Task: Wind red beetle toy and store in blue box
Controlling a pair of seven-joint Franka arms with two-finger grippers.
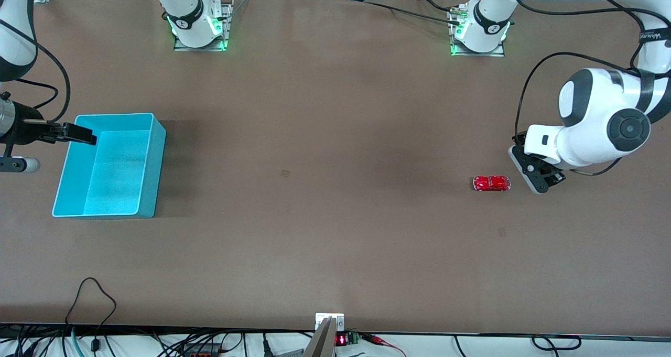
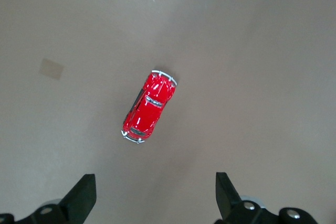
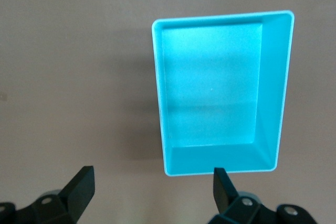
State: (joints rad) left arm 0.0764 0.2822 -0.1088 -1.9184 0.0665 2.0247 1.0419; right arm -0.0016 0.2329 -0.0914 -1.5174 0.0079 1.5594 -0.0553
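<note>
The red beetle toy [image 1: 491, 183] stands on its wheels on the brown table toward the left arm's end, and also shows in the left wrist view as the toy [image 2: 149, 107]. My left gripper [image 1: 545, 177] hangs over the table just beside the toy, open [image 2: 156, 195], with nothing between its fingers. The blue box [image 1: 110, 163] rests open-topped and empty toward the right arm's end. My right gripper [image 1: 73, 137] hovers over the box's edge, open [image 3: 152, 187] and holding nothing, with the box [image 3: 273, 87] in its view.
Both arm bases [image 1: 199, 26] [image 1: 479, 29] stand along the table edge farthest from the front camera. Cables and a small mount [image 1: 329, 323] line the nearest edge. A faint square mark [image 1: 285, 173] lies mid-table.
</note>
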